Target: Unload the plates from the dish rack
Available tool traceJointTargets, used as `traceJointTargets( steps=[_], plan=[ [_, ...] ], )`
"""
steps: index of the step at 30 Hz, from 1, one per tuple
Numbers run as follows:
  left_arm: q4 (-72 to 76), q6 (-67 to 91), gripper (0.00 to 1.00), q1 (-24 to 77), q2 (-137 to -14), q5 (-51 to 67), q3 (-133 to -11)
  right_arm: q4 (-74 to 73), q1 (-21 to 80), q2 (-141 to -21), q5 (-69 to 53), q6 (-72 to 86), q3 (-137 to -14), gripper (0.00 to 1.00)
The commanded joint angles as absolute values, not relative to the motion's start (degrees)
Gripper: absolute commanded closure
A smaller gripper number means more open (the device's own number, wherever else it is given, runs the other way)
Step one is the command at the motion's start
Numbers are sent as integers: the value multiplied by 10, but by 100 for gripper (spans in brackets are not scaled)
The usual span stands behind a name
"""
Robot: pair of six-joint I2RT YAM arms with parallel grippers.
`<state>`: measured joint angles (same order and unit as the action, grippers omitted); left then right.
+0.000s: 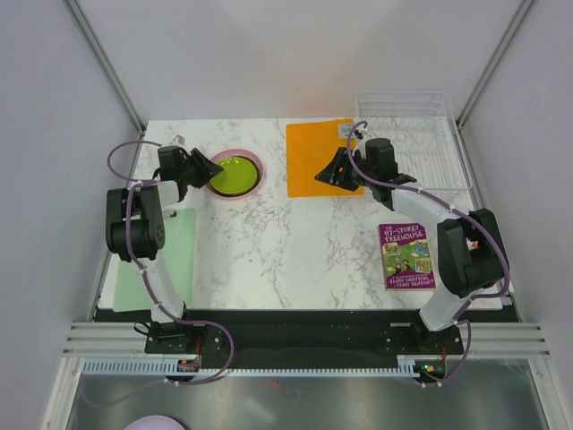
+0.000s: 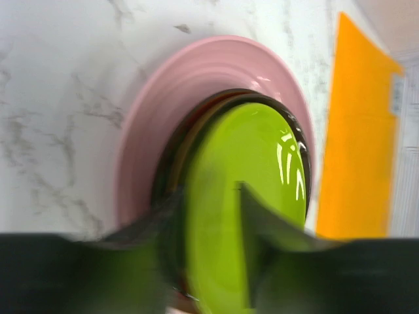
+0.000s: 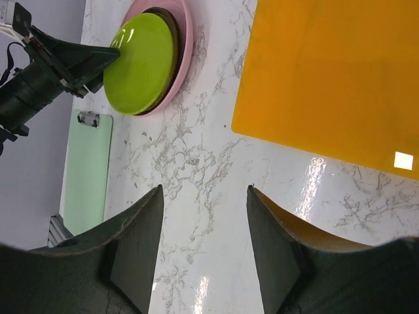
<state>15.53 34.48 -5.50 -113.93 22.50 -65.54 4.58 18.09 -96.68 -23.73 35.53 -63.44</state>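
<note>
The plates sit in one stack on the marble table [image 1: 295, 242], just off the orange mat [image 1: 309, 148] on the left arm's side and clear of the mat's edge. All lie flat with their faces up; being round, they have no long axis. The pink plate [image 2: 183, 91] is at the bottom and widest, so its rim shows all round. The dark red plate [image 2: 165, 180] lies on it, showing only as a dark band. The lime green plate [image 2: 249, 170] is on top, shifted slightly toward the left gripper [image 1: 215, 168]. A thin brownish edge shows between the green and dark plates, too blurred to identify. The left gripper reaches in low from the side of the stack away from the mat. It is turned on its side, and its fingers [image 2: 262, 222] stand a little apart, straddling the green plate's near rim, one over the plate's face. The wrist view is smeared, so I cannot tell whether either finger touches the plate. The dish rack [image 1: 412, 116] stands upright at the mat's other side, in the far corner on the right arm's side, square to the table edges; which way its bars run is unclear. The right gripper [image 3: 204, 188] hovers over the mat's near corner on the rack side. Its fingers are well apart, with only bare marble between them.
</note>
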Motion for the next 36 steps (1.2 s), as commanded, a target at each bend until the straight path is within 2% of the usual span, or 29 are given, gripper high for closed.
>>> traceJointTargets(
  steps=[1, 3, 11, 12, 13, 22, 28, 34, 36],
  plan=[
    [165, 330, 38, -55, -1137, 217, -674, 46, 178, -955, -250, 344, -638, 39],
    [160, 323, 27, -55, -1130, 214, -671, 46, 178, -955, -250, 343, -635, 39],
    [132, 303, 19, -55, -1059, 221, -655, 33, 177, -944, -242, 326, -633, 39],
    [128, 298, 15, -55, -1036, 228, -653, 26, 178, -940, -234, 309, -634, 38],
    [123, 295, 0, -55, -1026, 230, -651, 8, 178, -933, -215, 301, -634, 38],
    [68, 265, 0, -48, -941, 238, -654, -67, 177, -892, -140, 230, -637, 36],
    [36, 267, 0, -47, -958, 257, -671, -70, 177, -878, -141, 230, -628, 36],
    [3, 214, 0, -7, -863, 262, -662, -88, 176, -853, -85, 190, -622, 35],
    [-37, 175, 0, 33, -809, 229, -670, -102, 177, -845, -51, 153, -626, 33]
  ],
)
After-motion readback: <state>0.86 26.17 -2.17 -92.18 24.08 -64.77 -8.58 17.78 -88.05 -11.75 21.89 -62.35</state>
